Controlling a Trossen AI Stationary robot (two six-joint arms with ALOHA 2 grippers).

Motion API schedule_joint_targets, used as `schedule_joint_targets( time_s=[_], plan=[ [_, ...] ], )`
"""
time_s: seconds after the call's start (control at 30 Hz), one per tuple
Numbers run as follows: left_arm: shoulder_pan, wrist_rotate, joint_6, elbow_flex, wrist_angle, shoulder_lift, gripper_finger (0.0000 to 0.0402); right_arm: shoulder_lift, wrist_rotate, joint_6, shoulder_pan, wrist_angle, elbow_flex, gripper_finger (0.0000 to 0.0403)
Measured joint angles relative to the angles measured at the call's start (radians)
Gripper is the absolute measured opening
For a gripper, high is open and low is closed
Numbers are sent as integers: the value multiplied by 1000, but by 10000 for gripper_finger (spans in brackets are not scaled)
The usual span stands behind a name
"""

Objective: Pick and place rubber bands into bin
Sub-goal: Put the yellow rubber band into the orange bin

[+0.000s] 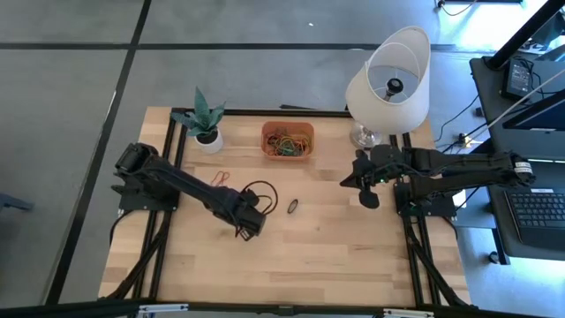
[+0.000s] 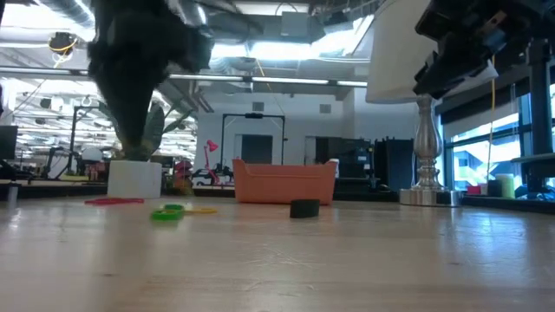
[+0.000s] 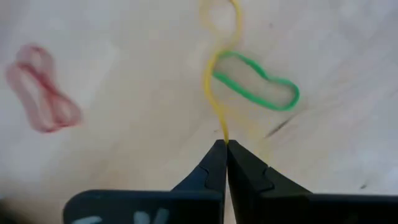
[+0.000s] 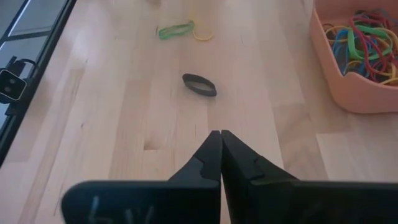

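Near the small orange plastic bin (image 1: 288, 140), on the side away from the lamp, the left gripper (image 3: 224, 149) is held low over the pale wooden table (image 1: 344, 247). Its two dark fingers are squeezed tight on the end of a thin yellow rubber band (image 3: 216, 87). The band is pinched at one end, most likely so it can be lifted and carried to the bin. A bright green rubber band (image 3: 258, 83) is seen touching the yellow one, so it may get dragged along. A red twisted rubber band (image 3: 43, 99) is left apart from both. A black rubber band (image 4: 199, 84) is left on the bare wood, on the lamp side of the left gripper.

The right gripper (image 4: 220, 142) is kept up in the air beside the bin, by the white lamp with a silver foot (image 1: 388, 79). Its fingers are pressed together with nothing between them, as if it waits.

The pinch on the yellow band is shown only by the left wrist view; in the high view the yellow and green bands are hidden under the arm. The heap of many-coloured rubber bands (image 4: 360, 43) already in the bin is shown best by the right wrist view. From table height only the bin's wall is seen. A small green plant in a white pot (image 1: 206, 124) is seen next to the bin.
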Motion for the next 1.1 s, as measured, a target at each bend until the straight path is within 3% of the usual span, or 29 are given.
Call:
schedule_joint_targets(
  time_s=[0.33,0.6,0.87,1.1],
  plan=[
    [-8,-157,6,266,-301,0,2,0,1,21,0,21,-66,4],
    [34,-284,132,463,-441,-2,2,0,-9,91,0,38,-134,4],
    [189,-330,403,571,-386,-3,2,0,-27,113,0,76,-149,4],
    [387,-295,729,580,-178,-3,2,0,-27,114,0,140,-149,4]
  ],
)
